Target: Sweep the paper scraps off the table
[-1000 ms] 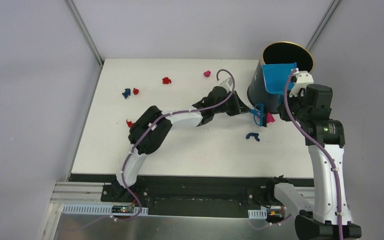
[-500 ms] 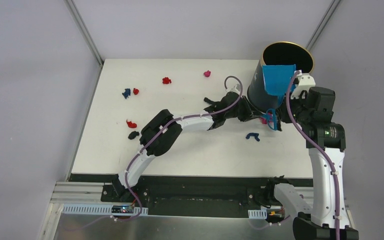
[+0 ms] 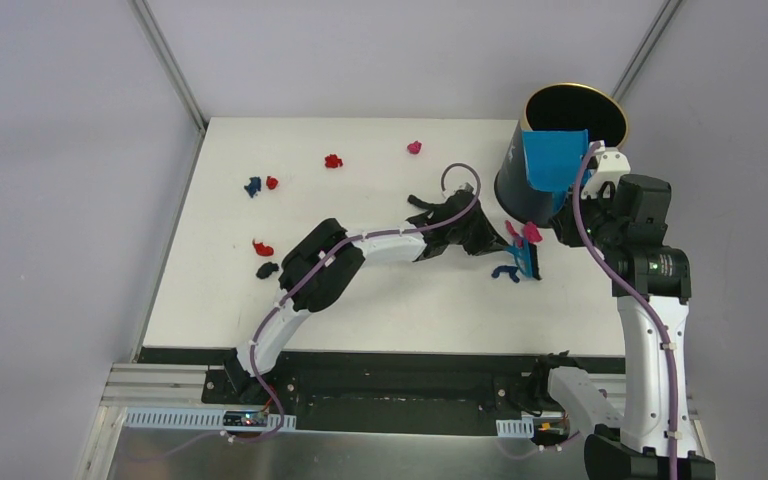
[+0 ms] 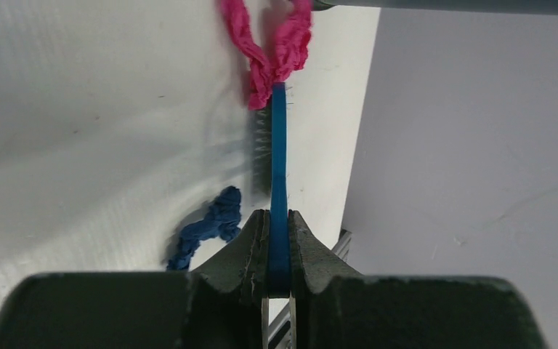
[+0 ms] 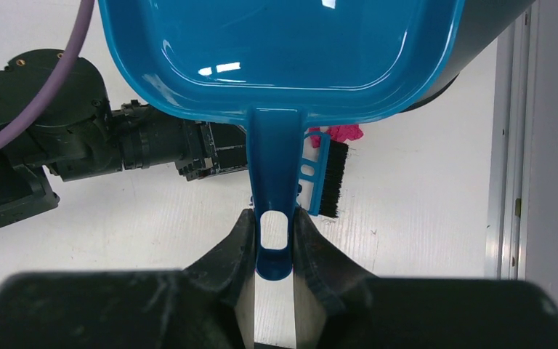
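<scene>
My left gripper (image 3: 500, 246) is shut on the small blue hand brush (image 3: 527, 257), whose bristles rest on the white table (image 3: 380, 300) just in front of the bin. A pink scrap (image 3: 531, 232) lies at the brush tip, and a dark blue scrap (image 3: 505, 272) lies beside the brush. In the left wrist view the gripper (image 4: 278, 225) clamps the brush (image 4: 279, 153), with the pink scrap (image 4: 269, 51) ahead and the blue scrap (image 4: 207, 225) to its left. My right gripper (image 5: 275, 233) is shut on the handle of the blue dustpan (image 5: 283, 51), held tilted against the bin (image 3: 560, 105).
More scraps lie at the far left: a blue one (image 3: 253, 186), red ones (image 3: 272, 183) (image 3: 333, 160) (image 3: 260, 247), a pink one (image 3: 414, 148) and a dark one (image 3: 267, 269). The dark round bin stands at the table's far right corner. Grey walls surround the table.
My left gripper swept the brush right toward the bin, then drew it back toward the near side. The pink scrap now sits at the brush tip. The dustpan barely moved.
</scene>
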`<state>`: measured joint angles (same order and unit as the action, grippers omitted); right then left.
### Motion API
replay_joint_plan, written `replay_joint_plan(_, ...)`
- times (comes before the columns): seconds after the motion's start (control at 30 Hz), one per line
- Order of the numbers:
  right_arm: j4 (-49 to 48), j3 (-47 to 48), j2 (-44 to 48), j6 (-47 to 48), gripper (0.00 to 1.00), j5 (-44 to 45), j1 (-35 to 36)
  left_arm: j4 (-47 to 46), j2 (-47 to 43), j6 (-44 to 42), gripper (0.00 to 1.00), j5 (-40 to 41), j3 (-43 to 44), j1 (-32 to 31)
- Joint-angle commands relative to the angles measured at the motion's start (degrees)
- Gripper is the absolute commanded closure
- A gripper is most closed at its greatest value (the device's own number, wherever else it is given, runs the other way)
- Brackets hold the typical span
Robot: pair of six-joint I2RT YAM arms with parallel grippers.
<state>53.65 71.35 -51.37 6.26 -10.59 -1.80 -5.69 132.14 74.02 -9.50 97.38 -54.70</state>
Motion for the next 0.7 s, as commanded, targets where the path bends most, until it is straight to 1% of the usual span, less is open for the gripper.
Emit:
replay_joint_plan(0.0,-2.46,0.47,0.53,-0.91,1.00,-1.46,-0.62,3.14,-4.55,-3.45,1.00,1.76,-2.47,0.10)
replay_joint_plan(0.07,-2.50,0.37,0.66,-0.75,1.00,-1.45,-0.72,6.69,-6.74,-7.30,1.00,2.16,-3.46,0.42)
replay_joint_plan(0.13,-2.73,0.30,0.66,-0.66,1.00,-1.59,-0.79,12.03,-9.72,-13.50,1.00,3.52,-4.09,0.47)
replay_joint_plan(0.2,-2.76,0.23,0.66,-0.49,1.00,-1.94,-0.75,16.63,-13.93,-18.65,1.00,4.86,-6.73,0.85)
replay_joint_plan(0.27,-2.81,0.11,0.74,-0.36,1.00,-2.01,-0.75,19.91,-19.31,-22.40,1.00,5.67,-11.70,2.04)
replay_joint_plan(0.33,-2.97,-0.22,0.83,-0.12,1.00,-2.05,-0.75,22.03,-27.30,-25.39,1.00,6.32,-17.86,4.09)
replay_joint_plan(0.37,-3.08,-0.48,0.90,-0.08,1.00,-2.17,-0.75,22.91,-29.68,-26.71,1.00,7.04,-21.28,5.21)
replay_joint_plan(0.47,-3.77,-1.39,0.76,-0.19,1.00,-3.10,-0.77,25.13,-42.51,-31.42,1.00,9.02,-29.17,8.21)
replay_joint_plan(0.57,-4.16,-1.80,0.18,-0.22,1.00,-3.67,-0.76,27.57,-50.16,-36.53,1.00,9.23,-30.39,9.16)
replay_joint_plan(0.67,-4.44,-1.63,-0.75,-0.35,1.00,-4.11,-0.83,26.48,-51.55,-36.64,1.00,7.90,-28.47,9.10)
